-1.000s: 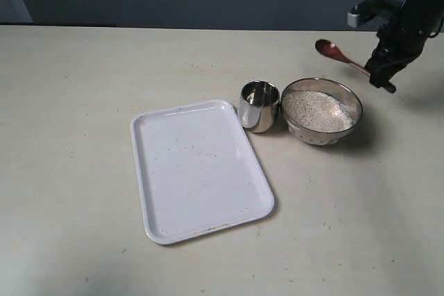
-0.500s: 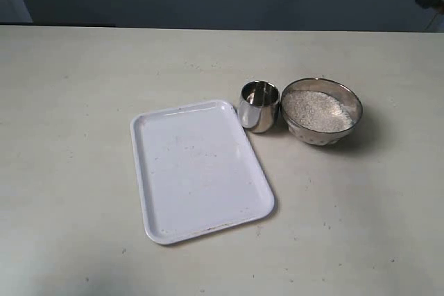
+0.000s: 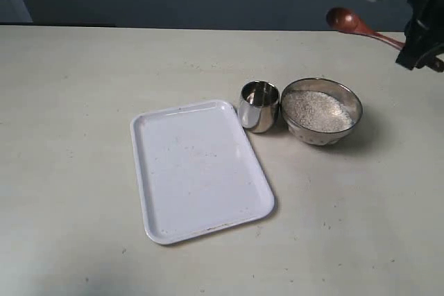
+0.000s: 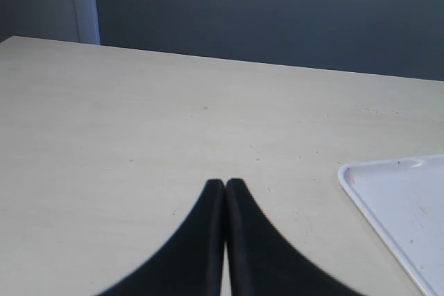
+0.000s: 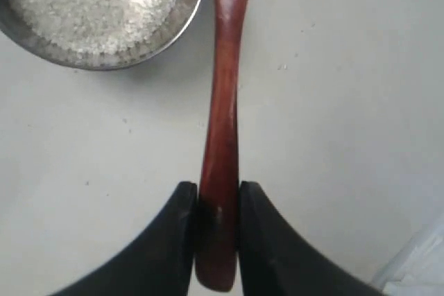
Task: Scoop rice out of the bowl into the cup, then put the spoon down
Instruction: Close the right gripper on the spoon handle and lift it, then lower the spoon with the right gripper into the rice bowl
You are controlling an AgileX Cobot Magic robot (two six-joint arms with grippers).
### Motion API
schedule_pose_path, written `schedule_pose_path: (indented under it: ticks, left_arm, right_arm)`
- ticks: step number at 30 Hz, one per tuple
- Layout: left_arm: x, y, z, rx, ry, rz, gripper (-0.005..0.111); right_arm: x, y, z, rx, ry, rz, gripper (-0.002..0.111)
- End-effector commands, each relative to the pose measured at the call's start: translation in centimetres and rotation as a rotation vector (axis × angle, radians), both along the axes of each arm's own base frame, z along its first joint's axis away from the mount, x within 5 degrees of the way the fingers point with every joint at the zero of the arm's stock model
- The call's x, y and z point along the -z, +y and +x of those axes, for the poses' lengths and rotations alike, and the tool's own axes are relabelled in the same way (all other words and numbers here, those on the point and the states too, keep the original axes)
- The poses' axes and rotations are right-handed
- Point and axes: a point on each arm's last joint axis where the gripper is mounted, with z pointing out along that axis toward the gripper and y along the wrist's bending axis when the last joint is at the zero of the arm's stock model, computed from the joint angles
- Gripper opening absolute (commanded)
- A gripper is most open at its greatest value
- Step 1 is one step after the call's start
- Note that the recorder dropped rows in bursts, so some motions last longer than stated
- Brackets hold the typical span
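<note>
The steel bowl (image 3: 321, 111) holds white rice (image 3: 316, 109) right of centre on the table. The small steel cup (image 3: 258, 105) stands just left of it, nearly touching. At the far right edge my right gripper (image 3: 418, 52) hangs above the table, shut on the handle of the reddish-brown wooden spoon (image 3: 362, 28). The spoon's oval end points left, above and behind the bowl. In the right wrist view the gripper (image 5: 216, 195) clamps the spoon (image 5: 222, 129) near its handle end, beside the bowl (image 5: 182, 20) of rice (image 5: 97, 5). My left gripper (image 4: 225, 185) is shut and holds nothing.
A white rectangular tray (image 3: 198, 168) lies left of the cup, and its corner (image 4: 399, 206) shows in the left wrist view. The pale table top (image 3: 76, 143) stretches left and toward the front. A dark wall runs behind the table.
The right gripper with the spoon rose out of the top right corner half a second ago and has come back down into view, higher and farther right than a second ago.
</note>
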Motion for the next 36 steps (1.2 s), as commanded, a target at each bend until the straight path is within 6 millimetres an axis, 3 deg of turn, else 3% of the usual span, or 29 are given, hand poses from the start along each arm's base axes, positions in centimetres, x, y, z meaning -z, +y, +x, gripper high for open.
schedule_pose_path:
  ticks: [1, 6, 12, 18, 25, 31, 36]
  left_arm:
    - [-0.3, 0.0, 0.0, -0.004, -0.017, -0.007, 0.001]
    - [-0.3, 0.0, 0.0, -0.004, -0.017, -0.007, 0.001]
    - [-0.3, 0.0, 0.0, -0.004, -0.017, -0.007, 0.001]
    - [-0.3, 0.0, 0.0, -0.004, -0.017, -0.007, 0.001]
    - [-0.3, 0.0, 0.0, -0.004, -0.017, -0.007, 0.001]
    - [-0.3, 0.0, 0.0, -0.004, -0.017, -0.007, 0.001]
    - [-0.3, 0.0, 0.0, -0.004, -0.017, -0.007, 0.001]
  right_arm:
    - [1.7, 1.3, -0.5, -0.027, -0.056, -0.025, -0.001]
    - [3.6, 2.5, -1.8, -0.081, -0.025, -0.090, -0.001]
    - [4.4, 2.5, -3.3, 0.011, 0.010, -0.265, -0.001]
    - [4.8, 3.8, -3.5, -0.024, -0.002, -0.258, -0.001]
    - [8.0, 4.3, -2.4, -0.024, 0.046, -0.356, -0.001]
    - [8.9, 4.5, -1.7, 0.011, -0.005, -0.389, -0.001]
    - [9.7, 6.3, -2.3, -0.053, 0.003, -0.420, -0.001]
